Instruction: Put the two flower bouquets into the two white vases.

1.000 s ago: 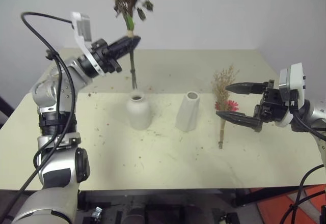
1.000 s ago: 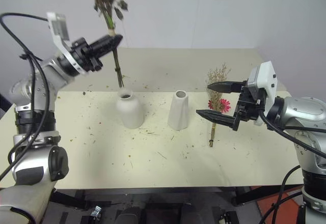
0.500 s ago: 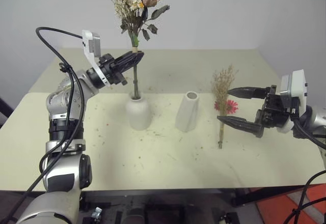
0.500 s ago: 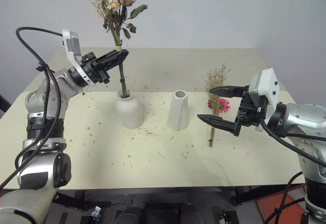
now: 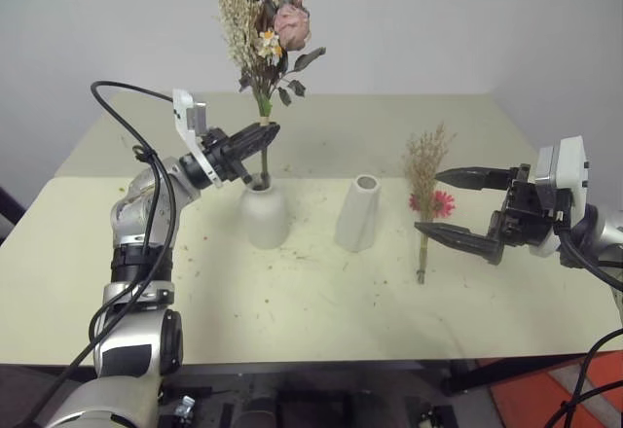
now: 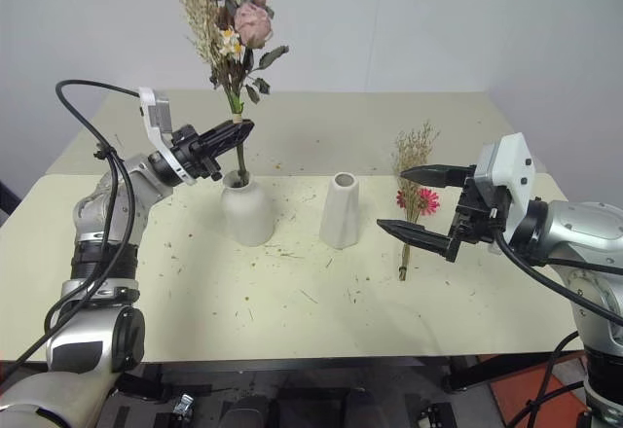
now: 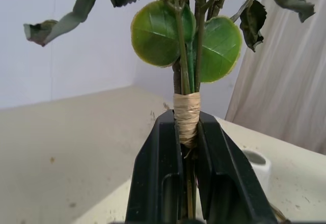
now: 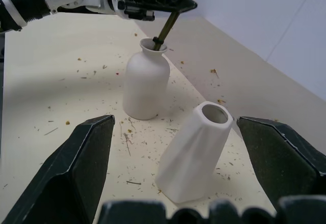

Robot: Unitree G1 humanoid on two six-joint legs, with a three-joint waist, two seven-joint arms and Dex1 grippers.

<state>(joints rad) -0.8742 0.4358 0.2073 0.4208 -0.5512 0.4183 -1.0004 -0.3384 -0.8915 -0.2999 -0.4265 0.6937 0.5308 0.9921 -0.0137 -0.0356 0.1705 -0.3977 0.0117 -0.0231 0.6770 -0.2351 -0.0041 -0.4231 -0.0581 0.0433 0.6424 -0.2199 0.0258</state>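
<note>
A bare test room is suggested by a plain cream table point(image 5: 321, 292), blank white walls point(image 5: 467, 19) and loose cabling point(image 5: 117, 92).

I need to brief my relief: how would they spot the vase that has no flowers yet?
On the pale table, two matte white vases stand near the middle. It is the taller, slim, tapering vase, between the squat round-bellied vase and the tan bouquet lying flat. Its mouth is empty; the squat one holds stems.

A green stem point(image 8: 164, 32) is held by the left tool point(image 8: 189, 3) inside the round-bellied vase point(image 8: 146, 85); the tapering vase point(image 8: 196, 152) is seen beside it.
</note>
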